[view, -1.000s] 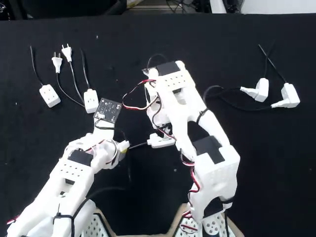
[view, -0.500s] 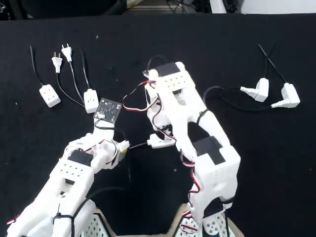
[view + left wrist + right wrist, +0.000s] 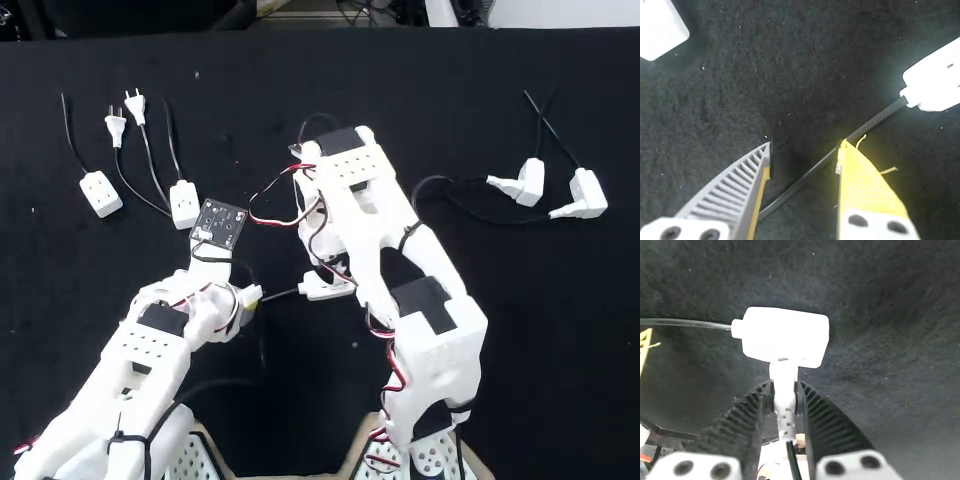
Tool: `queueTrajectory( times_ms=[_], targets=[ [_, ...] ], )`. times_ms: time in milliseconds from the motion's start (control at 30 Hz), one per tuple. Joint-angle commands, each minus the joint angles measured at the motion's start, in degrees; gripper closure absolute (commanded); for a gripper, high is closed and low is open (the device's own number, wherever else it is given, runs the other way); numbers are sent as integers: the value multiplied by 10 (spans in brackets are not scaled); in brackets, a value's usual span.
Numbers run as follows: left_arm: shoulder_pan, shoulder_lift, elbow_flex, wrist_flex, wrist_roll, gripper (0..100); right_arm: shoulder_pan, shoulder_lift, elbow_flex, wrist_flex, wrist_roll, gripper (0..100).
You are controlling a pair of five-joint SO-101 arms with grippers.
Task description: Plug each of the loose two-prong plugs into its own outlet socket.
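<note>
Right gripper (image 3: 784,389) pinches a plug (image 3: 783,371) against an outlet socket (image 3: 782,337); left gripper (image 3: 805,145), spread wide, straddles its cord (image 3: 875,118); another socket (image 3: 183,203) nearby.

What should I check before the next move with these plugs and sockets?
1. Right claw shut on the plug: ok.
2. Plug meeting the socket: ok; how deep the prongs sit, cannot tell.
3. Left claw gripping the socket's cable: not ok; it is open, with one finger on each side of the cable.
4. Loose plugs at the far left plugged in: not ok; they lie apart from their sockets.
5. White pairs at the far right fully joined: cannot tell.
</note>
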Motion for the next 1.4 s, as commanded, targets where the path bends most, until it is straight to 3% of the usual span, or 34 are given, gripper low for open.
queueTrajectory(
  times_ms=[0,333,533,1233,1367],
  targets=[
    [-3,-12,-3,-8,2,780,4,-46,-12,19,-2,987],
    [-3,-12,-3,-8,2,780,59,-73,-19,19,-1,987],
    [-3,-12,-3,-8,2,780,96,-47,-17,19,41,987],
    [-3,-12,-3,-8,1,780,96,22,-22,14,40,988],
    [-3,-12,-3,-8,1,780,99,22,-19,-30,43,988]
  ],
)
